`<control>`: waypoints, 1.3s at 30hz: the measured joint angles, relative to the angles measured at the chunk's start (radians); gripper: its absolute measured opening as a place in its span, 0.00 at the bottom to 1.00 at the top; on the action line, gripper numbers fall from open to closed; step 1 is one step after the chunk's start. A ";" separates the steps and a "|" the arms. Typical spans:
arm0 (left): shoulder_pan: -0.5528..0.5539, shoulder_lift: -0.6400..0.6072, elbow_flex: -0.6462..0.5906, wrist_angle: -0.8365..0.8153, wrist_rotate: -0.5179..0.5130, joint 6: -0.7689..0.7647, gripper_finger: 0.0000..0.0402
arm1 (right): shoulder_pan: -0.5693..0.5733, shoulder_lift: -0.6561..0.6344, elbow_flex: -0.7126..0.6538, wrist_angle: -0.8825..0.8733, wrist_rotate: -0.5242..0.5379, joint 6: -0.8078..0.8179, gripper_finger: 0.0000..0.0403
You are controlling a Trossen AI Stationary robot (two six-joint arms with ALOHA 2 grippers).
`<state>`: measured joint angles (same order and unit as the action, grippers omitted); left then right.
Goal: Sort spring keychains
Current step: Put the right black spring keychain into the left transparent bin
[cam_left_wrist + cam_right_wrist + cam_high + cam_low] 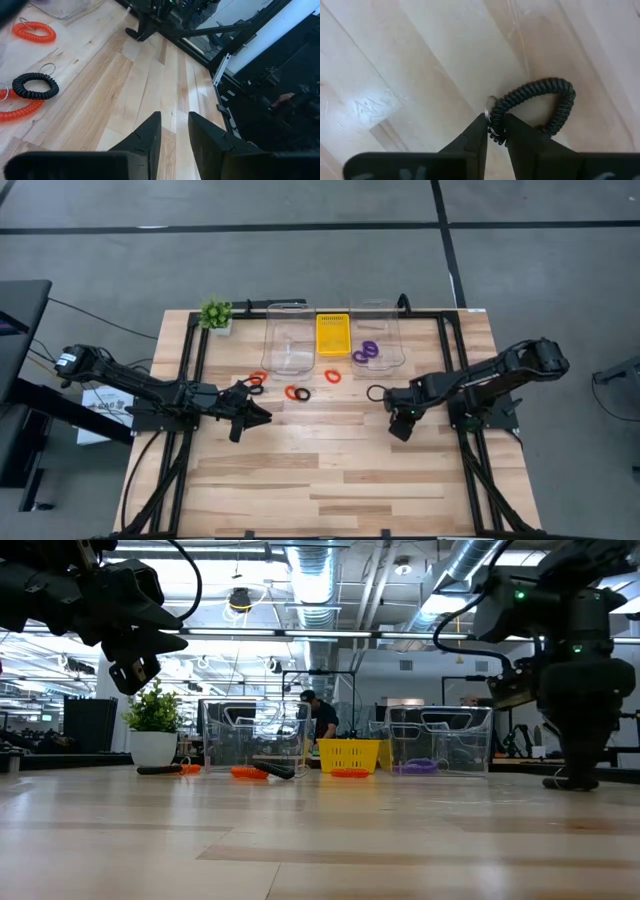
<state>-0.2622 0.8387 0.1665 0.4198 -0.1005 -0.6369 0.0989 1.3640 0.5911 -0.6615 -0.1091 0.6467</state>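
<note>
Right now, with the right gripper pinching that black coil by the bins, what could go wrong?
The right gripper has only the edge of the black keychain between its fingertips, next to the metal ring; such a shallow hold could slip when lifted. The rest of the coil lies loose on the table, so it may swing and snag the rim of the clear bin holding the purple keychains.
</note>
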 joint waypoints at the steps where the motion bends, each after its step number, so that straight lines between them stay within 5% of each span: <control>1: 0.000 0.000 0.000 0.000 0.000 0.000 0.24 | 0.005 0.000 0.000 0.000 0.002 0.009 0.12; 6: 0.000 0.000 0.000 0.000 0.000 0.000 0.24 | 0.035 0.000 0.000 0.058 -0.025 0.042 0.02; 26: 0.000 0.000 0.000 0.000 0.000 0.004 0.24 | 0.095 -0.001 0.007 0.564 -0.043 0.115 0.02; 39: 0.000 0.000 0.000 0.000 -0.004 0.012 0.24 | 0.095 -0.001 0.283 0.565 0.028 -0.086 0.01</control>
<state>-0.2623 0.8387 0.1665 0.4194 -0.1043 -0.6250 0.1944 1.3628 0.8744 -0.0963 -0.0807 0.5605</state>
